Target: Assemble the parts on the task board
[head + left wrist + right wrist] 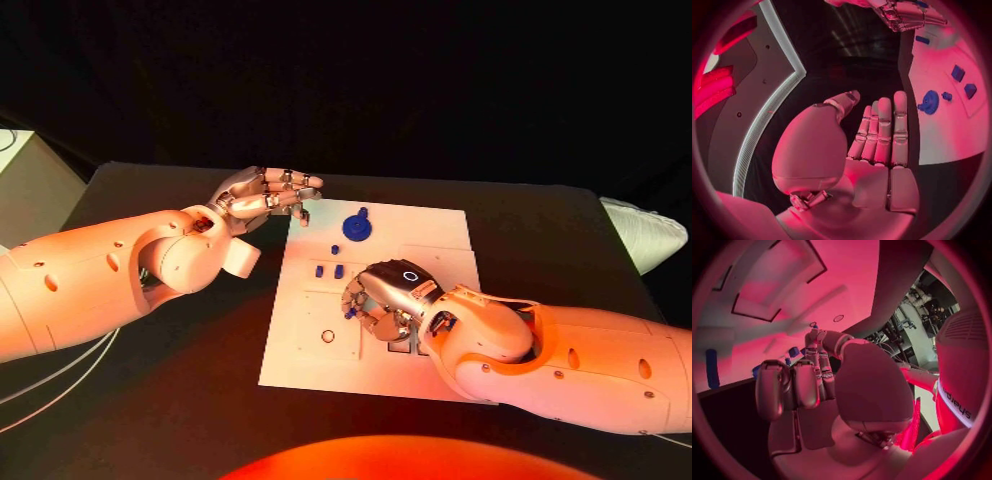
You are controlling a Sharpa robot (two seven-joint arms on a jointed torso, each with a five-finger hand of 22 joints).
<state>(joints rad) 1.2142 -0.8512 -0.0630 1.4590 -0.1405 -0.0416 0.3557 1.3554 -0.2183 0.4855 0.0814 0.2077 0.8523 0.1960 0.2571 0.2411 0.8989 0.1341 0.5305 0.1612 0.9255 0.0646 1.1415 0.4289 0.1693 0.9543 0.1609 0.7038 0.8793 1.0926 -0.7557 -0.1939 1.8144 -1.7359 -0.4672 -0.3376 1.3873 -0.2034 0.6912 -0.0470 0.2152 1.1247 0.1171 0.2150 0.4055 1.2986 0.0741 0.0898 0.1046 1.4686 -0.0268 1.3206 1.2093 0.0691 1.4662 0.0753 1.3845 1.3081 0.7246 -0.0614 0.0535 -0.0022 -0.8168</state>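
The fingers of the right hand are curled down over the middle of the task board. Thumb and one finger seem to meet on something small, and a small blue part is pinched there.

At about 11 o'clock from this hand, two small blue parts stand in the board. The round blue part lies farther, near 12 o'clock.

The left hand hovers at the board's corner, at 10 o'clock. It holds nothing, with fingers straight and close together.

The risk, in my judgement: the curled hand hides its own work, so it can push a part crooked or knock the standing parts.
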